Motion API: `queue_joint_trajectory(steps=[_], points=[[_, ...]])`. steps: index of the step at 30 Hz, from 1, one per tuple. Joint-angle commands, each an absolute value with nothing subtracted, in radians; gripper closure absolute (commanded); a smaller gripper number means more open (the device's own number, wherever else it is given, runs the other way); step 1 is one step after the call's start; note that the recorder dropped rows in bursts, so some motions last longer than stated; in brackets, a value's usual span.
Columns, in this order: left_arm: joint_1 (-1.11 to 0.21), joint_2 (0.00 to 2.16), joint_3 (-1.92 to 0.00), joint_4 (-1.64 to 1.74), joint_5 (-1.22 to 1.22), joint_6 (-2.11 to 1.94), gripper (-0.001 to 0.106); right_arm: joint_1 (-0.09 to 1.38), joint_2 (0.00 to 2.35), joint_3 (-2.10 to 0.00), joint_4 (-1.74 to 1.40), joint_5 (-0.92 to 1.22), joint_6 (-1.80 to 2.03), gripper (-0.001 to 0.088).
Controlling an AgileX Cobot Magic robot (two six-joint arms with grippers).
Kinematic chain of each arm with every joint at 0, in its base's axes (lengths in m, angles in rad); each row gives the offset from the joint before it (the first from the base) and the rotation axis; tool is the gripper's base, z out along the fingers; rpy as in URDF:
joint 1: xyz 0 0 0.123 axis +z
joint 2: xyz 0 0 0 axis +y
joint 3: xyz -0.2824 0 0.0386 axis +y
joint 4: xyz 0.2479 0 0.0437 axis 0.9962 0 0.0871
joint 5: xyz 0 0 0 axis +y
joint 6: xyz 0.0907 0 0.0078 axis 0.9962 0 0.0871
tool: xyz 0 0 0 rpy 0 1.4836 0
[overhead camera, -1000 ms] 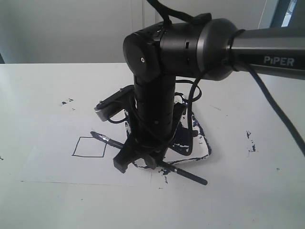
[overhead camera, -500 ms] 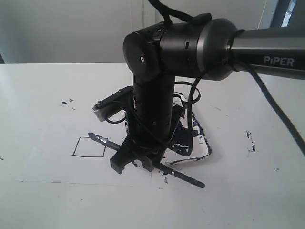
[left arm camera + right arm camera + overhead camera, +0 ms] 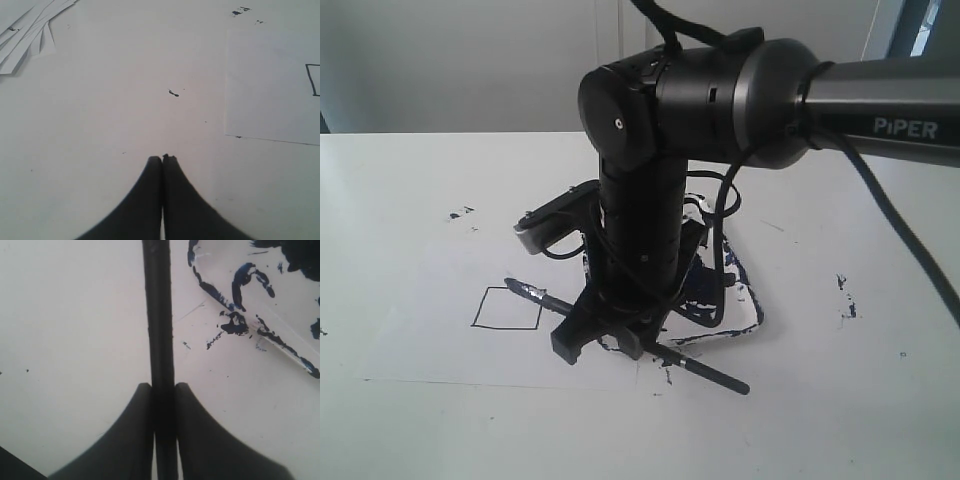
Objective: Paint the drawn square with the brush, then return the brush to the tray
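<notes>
- I've got a white tabletop (image 3: 400, 180) filling most of the exterior view, with a pale wall (image 3: 470, 60) behind its far edge.
- A big white paper sheet (image 3: 420, 345) lies flat on it, over on the left of that view.
- A few dark paint specks (image 3: 458, 213) sit just past the sheet's far edge, and another speck cluster (image 3: 846, 297) is well off to the right.
- The left wrist cam shows a fanned pile of white paper strips (image 3: 25, 30) lying well apart from the sheet, with one lone dark fleck (image 3: 173, 93) on the bare surface between them.
</notes>
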State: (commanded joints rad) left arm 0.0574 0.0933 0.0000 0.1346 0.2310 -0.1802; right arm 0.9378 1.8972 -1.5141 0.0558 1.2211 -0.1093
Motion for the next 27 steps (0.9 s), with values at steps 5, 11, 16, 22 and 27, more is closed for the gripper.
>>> queue_joint_trajectory(steps=[5,11,16,22,27], points=[[0.057,0.093,0.0,0.135,0.231,-0.18,0.105,0.938,1.897,-1.514,0.086,1.221,-0.109,0.0868],[0.057,0.093,0.0,0.23,0.231,-0.176,0.105,0.951,1.897,-1.514,0.086,1.221,-0.128,0.0868],[0.057,0.093,0.0,0.223,0.006,-0.185,0.105,0.958,1.897,-1.514,0.07,1.221,-0.133,0.0868],[0.057,0.093,0.0,0.207,-0.244,-0.577,0.105,0.958,1.897,-1.514,0.07,1.221,-0.133,0.0868],[0.057,0.093,0.0,0.242,-0.442,-0.855,0.105,0.958,1.897,-1.514,0.07,1.221,-0.133,0.0868]])
